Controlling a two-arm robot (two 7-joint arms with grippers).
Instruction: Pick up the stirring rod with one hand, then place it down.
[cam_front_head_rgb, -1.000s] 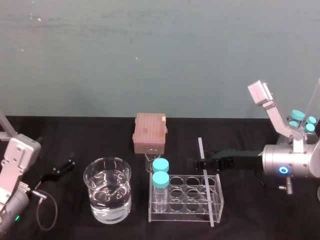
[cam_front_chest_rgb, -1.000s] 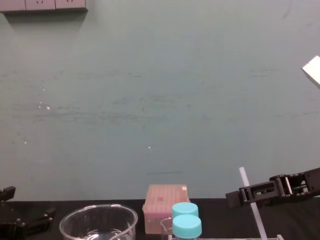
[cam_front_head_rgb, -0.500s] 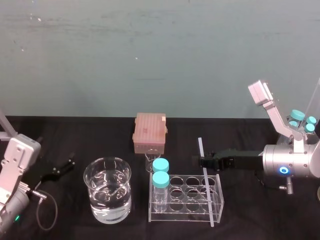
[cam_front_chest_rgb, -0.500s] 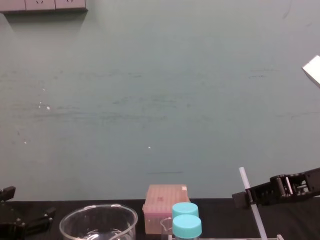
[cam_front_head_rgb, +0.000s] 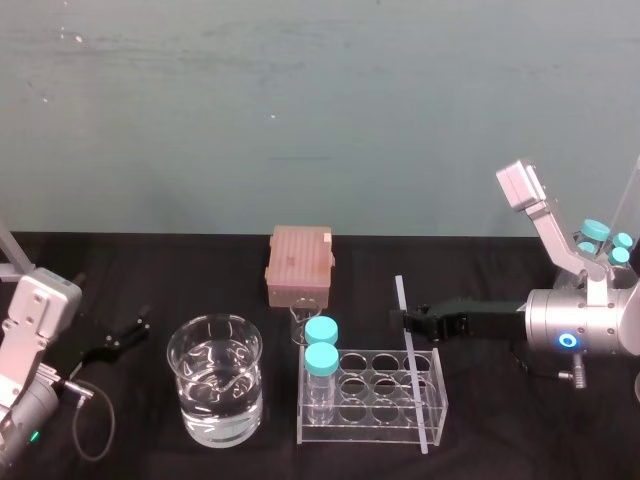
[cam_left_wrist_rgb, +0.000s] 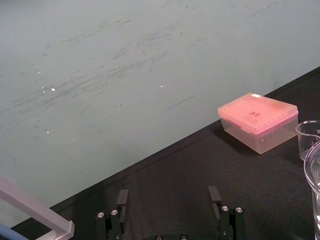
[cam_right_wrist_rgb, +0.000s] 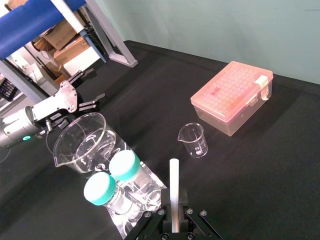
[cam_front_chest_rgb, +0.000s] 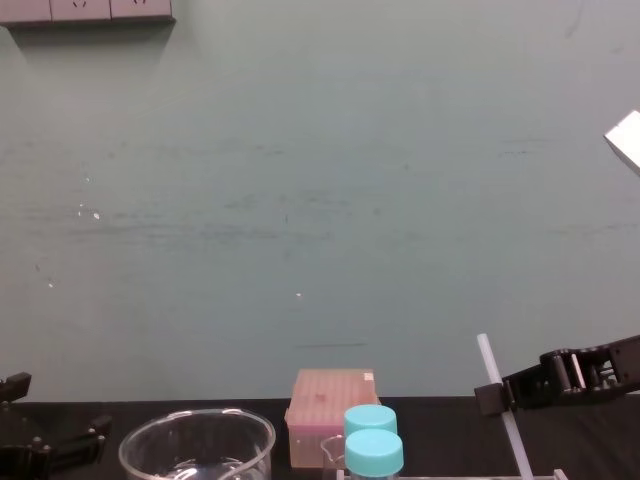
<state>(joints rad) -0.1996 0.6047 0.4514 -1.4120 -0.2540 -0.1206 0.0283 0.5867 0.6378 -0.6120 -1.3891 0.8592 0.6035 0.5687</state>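
**Right gripper** (cam_front_head_rgb: 406, 320) meets the upper part of the long, thin, whitish translucent stirring rod (cam_front_head_rgb: 413, 365), which stands tilted in the clear plastic tube rack (cam_front_head_rgb: 360, 436). It grips the rod. Left gripper (cam_left_wrist_rgb: 169, 196) is parked with its jaws apart. Risk: a sideways pull may drag the rack or topple the teal-capped bottles (cam_front_head_rgb: 321, 357).

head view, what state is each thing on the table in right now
rack: upright, two blue-capped bottles at its left end
blue-capped bottles: capped, upright
stirring rod: standing with a slight lean at the rack's right end
big beaker: upright, part full of clear liquid
small beaker: upright, empty
pink box: lid shut
right hand: gripping the rod's upper part
left hand: open, parked at the left
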